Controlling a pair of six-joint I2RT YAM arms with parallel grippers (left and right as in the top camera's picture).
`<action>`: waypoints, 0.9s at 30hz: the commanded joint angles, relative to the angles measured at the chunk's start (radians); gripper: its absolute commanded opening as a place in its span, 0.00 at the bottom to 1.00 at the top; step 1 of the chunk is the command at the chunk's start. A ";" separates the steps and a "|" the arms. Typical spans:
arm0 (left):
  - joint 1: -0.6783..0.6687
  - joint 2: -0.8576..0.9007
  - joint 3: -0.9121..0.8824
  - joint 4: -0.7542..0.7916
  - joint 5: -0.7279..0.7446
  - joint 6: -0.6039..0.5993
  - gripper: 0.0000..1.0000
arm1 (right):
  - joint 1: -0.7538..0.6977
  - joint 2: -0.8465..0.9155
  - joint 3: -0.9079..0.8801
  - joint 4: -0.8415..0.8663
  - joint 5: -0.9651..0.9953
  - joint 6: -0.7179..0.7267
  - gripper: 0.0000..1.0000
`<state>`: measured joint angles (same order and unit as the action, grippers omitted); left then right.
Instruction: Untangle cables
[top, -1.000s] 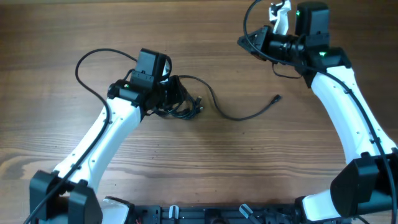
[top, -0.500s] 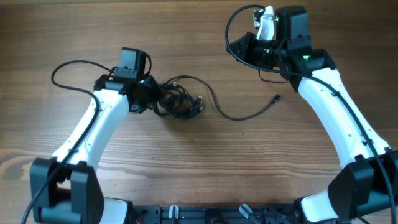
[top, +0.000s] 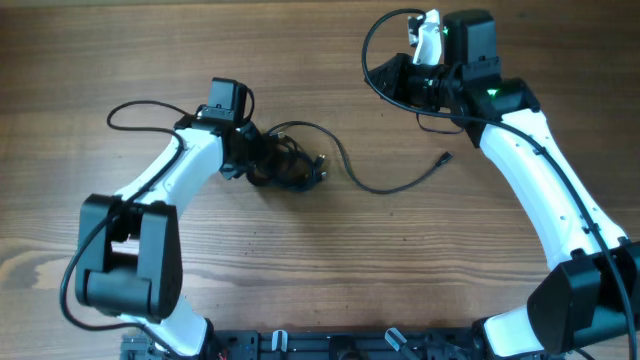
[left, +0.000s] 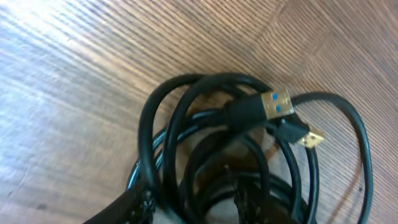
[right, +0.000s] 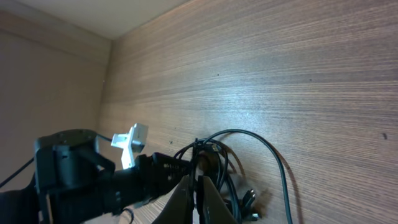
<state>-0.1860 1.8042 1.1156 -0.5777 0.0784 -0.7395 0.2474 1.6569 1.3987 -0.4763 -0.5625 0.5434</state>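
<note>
Brown wooden worktop (top: 120, 60) carries thin, black, loopy cables (top: 292, 165); left claw (left: 193, 205) apart around them, right claw (right: 198, 186) pressed together.

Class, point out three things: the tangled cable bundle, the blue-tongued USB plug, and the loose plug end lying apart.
cable bundle (top: 288, 168): overhead view, middle of the knot.
USB plug (left: 278, 104): left wrist view, metal shell.
loose plug end (top: 445, 157): overhead view, cord tip.

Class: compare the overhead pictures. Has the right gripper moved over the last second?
Yes. The right gripper has shifted left along the table's far edge, towards the cable bundle's side.
</note>
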 joint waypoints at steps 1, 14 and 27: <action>-0.002 0.049 -0.006 0.011 -0.013 -0.006 0.41 | 0.003 0.011 0.015 -0.005 0.016 -0.020 0.06; 0.001 0.090 0.006 0.045 -0.018 -0.005 0.04 | 0.003 0.011 0.015 -0.007 0.016 -0.021 0.07; 0.021 -0.144 0.122 0.052 0.219 -0.546 0.04 | 0.006 0.011 0.015 -0.026 -0.058 -0.047 0.08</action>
<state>-0.1772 1.7737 1.1900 -0.5442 0.2256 -0.8974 0.2474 1.6569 1.3987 -0.4950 -0.5663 0.5278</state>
